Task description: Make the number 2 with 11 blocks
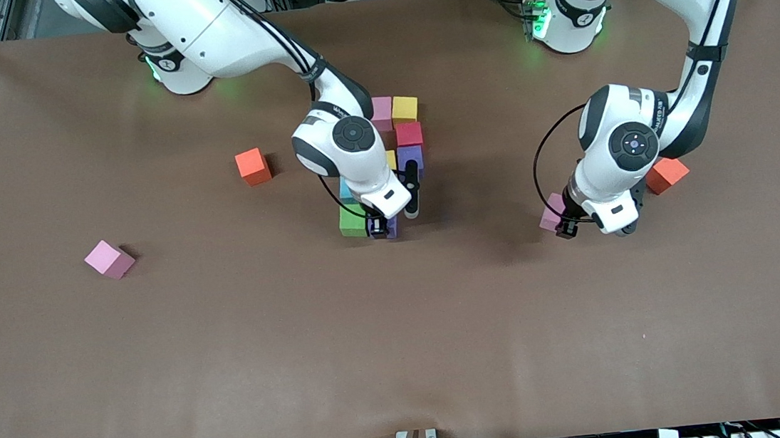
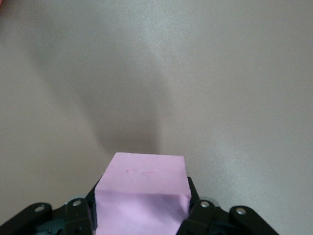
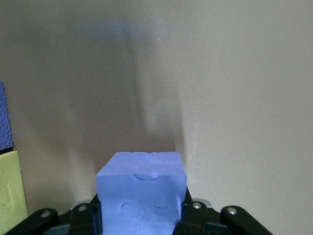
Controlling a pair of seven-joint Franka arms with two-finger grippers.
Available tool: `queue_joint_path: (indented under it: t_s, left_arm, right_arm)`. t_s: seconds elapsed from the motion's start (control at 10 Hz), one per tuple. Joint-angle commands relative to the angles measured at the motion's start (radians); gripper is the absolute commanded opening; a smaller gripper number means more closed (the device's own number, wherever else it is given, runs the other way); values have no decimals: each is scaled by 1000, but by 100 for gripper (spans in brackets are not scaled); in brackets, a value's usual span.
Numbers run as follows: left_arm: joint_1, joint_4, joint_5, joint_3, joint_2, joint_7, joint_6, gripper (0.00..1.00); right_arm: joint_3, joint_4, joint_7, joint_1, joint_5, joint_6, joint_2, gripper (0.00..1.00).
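Purple block point(image 3: 142, 191) clamped in right gripper point(image 3: 142, 215); pink block point(image 2: 143, 193) in left gripper point(image 2: 142, 218).

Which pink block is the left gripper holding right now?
The pink block clamped in the left gripper, beside an orange cube; the other loose pink block lies alone toward the right arm's end.

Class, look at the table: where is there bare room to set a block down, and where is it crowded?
Bare table spans the whole strip nearest the front camera, and between the lone pink cube and the green cube. It is crowded around the block cluster under the right gripper.
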Motion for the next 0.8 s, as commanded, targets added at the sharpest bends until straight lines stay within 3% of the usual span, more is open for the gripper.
queue_joint_path:
  t_s: [0.0,0.2,0.4,0.7]
  left_arm:
    - [-3,21,-18,-1,7,-16,-17,0]
    - [-3,21,-18,-3,7,-16,-17,0]
    - [-2,23,-19,-1,7,-16,-17,0]
    - [-3,30,-18,-3,7,-51,-17,0]
  right_arm:
    - [9,-28,-5,-15,0,1,-21,53]
    - [11,-28,-3,-15,4,2,-21,80]
    - [11,-28,-4,-15,4,1,-29,100]
    - [11,-30,-1,-9,4,-4,-57,100]
